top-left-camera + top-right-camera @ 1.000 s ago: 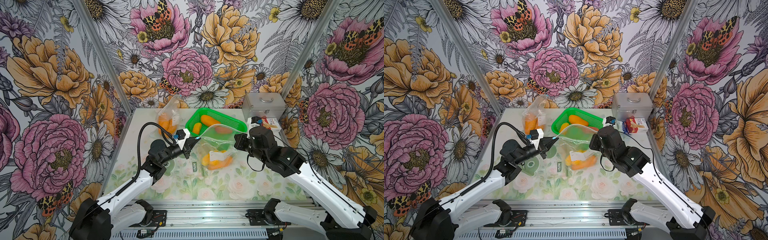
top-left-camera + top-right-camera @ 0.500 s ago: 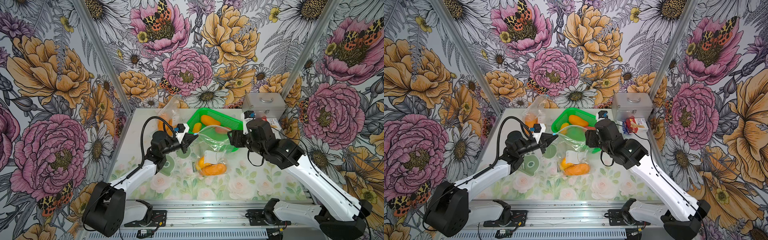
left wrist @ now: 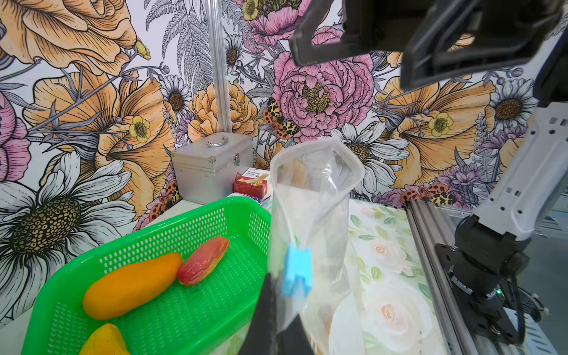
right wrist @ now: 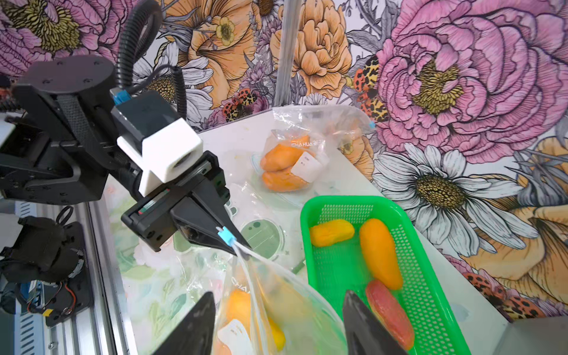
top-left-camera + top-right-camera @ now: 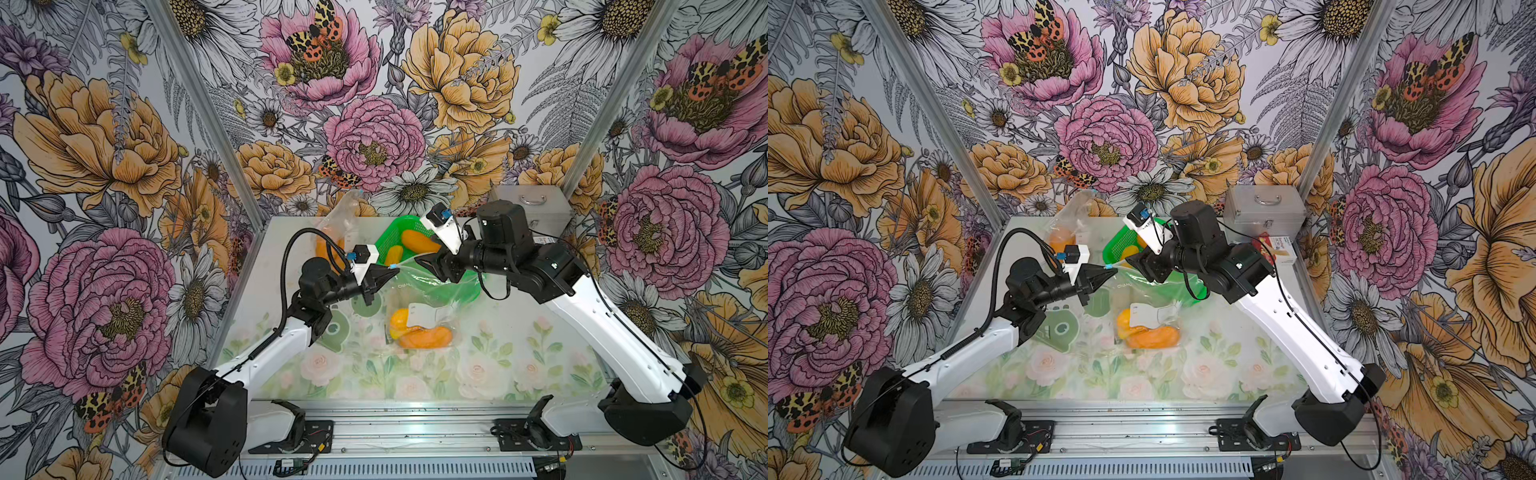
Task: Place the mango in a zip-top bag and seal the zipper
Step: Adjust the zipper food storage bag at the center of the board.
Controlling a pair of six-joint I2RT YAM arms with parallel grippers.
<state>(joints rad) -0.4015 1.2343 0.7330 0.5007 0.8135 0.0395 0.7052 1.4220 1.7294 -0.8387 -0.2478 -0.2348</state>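
Left gripper is clamped tight on the top corner of the zip-top bag, right at the blue slider. Right gripper is spread wide, jaws either side of the bag's rim, gripping nothing. Bag mouth gapes, unsealed.

Mango lies in the bag's bottom with a yellow fruit against it: two inside.

Back edge is crowded:
- One green basket just behind the bag, holding three fruits: orange, yellow, red.
- One second bag by the back wall, holding two orange fruits.
- One metal case in the back right corner, with one small carton beside it.

Open tabletop runs from the bag to the front rail.
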